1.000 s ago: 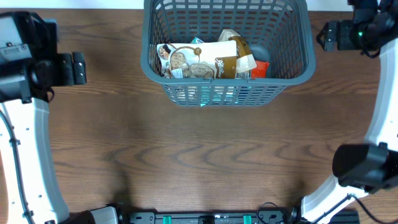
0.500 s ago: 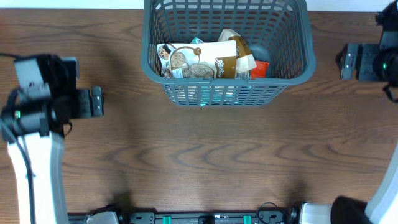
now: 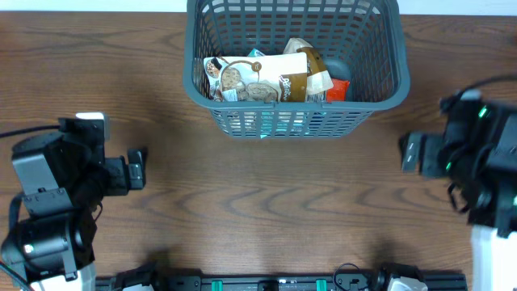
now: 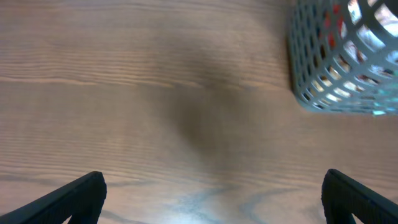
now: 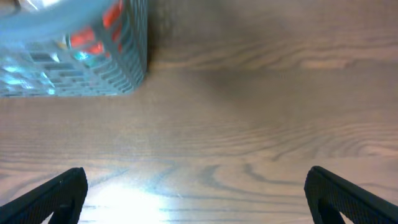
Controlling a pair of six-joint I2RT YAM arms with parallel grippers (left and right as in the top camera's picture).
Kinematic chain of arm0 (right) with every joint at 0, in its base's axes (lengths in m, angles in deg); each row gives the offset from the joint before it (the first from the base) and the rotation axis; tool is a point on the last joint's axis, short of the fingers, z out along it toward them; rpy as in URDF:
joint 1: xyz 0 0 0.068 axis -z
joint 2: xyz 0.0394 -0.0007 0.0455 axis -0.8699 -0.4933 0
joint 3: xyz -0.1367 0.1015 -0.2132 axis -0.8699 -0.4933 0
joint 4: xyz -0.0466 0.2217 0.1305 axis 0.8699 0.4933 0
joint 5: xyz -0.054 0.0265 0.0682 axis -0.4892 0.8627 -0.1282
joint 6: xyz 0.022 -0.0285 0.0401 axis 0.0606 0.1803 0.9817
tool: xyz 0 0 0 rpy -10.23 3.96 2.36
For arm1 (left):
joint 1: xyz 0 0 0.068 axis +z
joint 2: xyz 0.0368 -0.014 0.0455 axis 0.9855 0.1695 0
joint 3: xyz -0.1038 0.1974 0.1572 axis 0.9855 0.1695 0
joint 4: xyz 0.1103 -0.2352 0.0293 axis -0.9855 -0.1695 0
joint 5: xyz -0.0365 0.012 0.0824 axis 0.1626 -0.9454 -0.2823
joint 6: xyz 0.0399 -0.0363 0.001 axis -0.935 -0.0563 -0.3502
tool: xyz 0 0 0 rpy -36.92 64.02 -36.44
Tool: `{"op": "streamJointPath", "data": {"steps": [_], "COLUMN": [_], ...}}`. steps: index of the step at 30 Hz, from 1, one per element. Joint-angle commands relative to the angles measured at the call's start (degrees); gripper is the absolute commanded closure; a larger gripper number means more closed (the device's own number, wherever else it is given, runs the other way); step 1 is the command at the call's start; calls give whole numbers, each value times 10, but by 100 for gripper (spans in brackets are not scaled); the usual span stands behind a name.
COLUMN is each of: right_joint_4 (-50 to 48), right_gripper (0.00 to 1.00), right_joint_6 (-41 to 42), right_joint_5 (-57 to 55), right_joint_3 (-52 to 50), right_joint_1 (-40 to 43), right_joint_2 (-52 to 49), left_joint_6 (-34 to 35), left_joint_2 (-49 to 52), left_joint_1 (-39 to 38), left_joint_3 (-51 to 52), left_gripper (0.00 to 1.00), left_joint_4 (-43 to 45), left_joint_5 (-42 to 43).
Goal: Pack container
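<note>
Plastic lattice container (image 3: 380, 48), glossy snack packs (image 3: 258, 78), wood-grain table (image 3: 266, 202)

**Cut off, covered, blurred**

The container (image 3: 234, 121) loses its far wall to the overhead view's top edge. Inside, snack packs (image 3: 258, 81) overlap, the lower ones mostly hidden. Wrist views catch only its blurred corner, cut by the frame.

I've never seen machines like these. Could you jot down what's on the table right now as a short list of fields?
Surface: wooden table
Basket: grey-blue, slotted sides, at the far middle of the table
Contents: several snack packs in brown, white and red
Left gripper: open, holding nothing, left of and nearer than the basket
Right gripper: open, holding nothing, right of and nearer than the basket
Loose items outside the basket: none in view
</note>
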Motion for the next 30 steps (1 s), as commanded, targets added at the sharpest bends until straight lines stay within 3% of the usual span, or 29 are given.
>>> {"op": "streamJointPath", "data": {"steps": [1,7,14,30], "right_joint_4": [-20,-57,-60,-58], "right_gripper": [1,1,1,1], "right_joint_6": [39,46,45,45], "right_joint_5": [3,21,20,17], "right_joint_3": [-68,-144,-207,-217], "right_joint_1": [-5,-5,-5,-5], "right_joint_2": [53,117,122,120], "left_joint_6": [9,31,42,42], "left_joint_2": [-23,-70,-118,-115], "left_joint_1": [0,-7,-7,-7], "left_joint_3": [25,72,103,103], "left_gripper": [1,1,1,1], "left_joint_4": [-2,-4,17,17], "left_joint_5": [27,28,25,25]}}
